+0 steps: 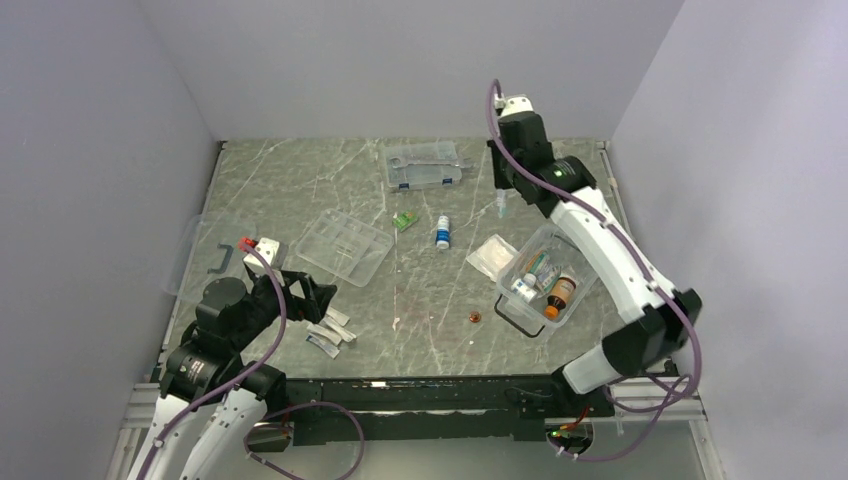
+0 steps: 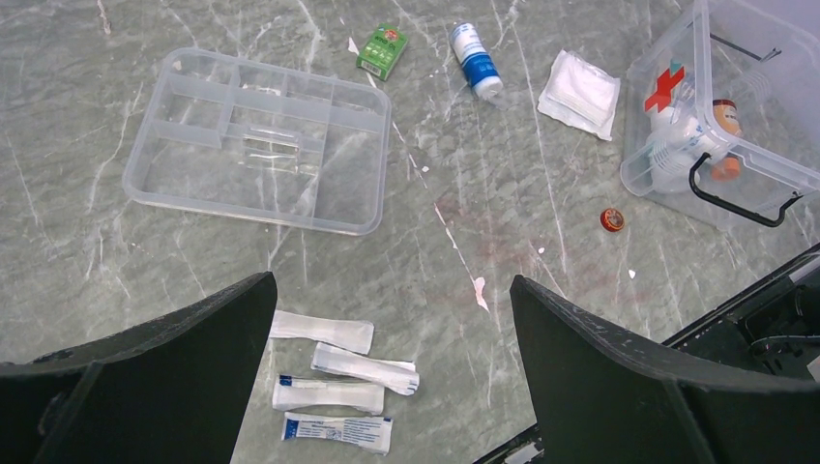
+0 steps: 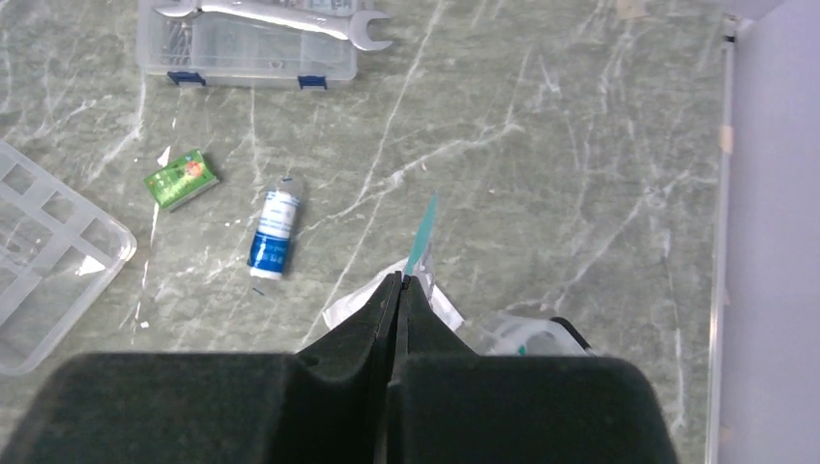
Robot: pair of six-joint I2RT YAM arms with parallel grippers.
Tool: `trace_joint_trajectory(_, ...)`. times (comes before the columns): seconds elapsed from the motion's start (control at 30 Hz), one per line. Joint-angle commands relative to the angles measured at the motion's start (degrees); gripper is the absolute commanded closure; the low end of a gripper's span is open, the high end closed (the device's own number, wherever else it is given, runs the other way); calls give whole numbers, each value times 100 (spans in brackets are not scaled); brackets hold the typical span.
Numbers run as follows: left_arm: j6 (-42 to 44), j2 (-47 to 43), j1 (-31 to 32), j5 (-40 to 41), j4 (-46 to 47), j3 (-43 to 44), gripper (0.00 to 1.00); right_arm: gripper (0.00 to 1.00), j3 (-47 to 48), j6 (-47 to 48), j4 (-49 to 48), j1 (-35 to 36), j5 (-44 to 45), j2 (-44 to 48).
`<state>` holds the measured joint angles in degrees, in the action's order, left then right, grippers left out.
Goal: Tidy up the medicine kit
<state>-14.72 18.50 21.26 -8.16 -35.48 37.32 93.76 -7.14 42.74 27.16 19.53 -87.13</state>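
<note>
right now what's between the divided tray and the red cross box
In the top view, three things: a green packet, a blue-and-white bottle on its side, and a white gauze pad, from the tray toward the box.

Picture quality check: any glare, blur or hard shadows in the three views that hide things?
Top external: soft even light, faint shadows; the clear lid nearly vanishes against the marble table. Left wrist: table sharp; dark fingers of the open left gripper block the bottom corners. Right wrist: table sharp; the right gripper, shut on a teal strip, looms dark and soft-edged across the bottom.
</note>
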Motion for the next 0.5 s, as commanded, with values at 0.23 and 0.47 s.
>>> trace_joint_trajectory(0.23,-44,106,23,-72,8,205,1,100,-1683,-166,-17,33,850,2044)
trace_joint_trajectory(0.47,-53,145,27,-45,6,214,1,100,-2781,-472,139,19,1178,2842)
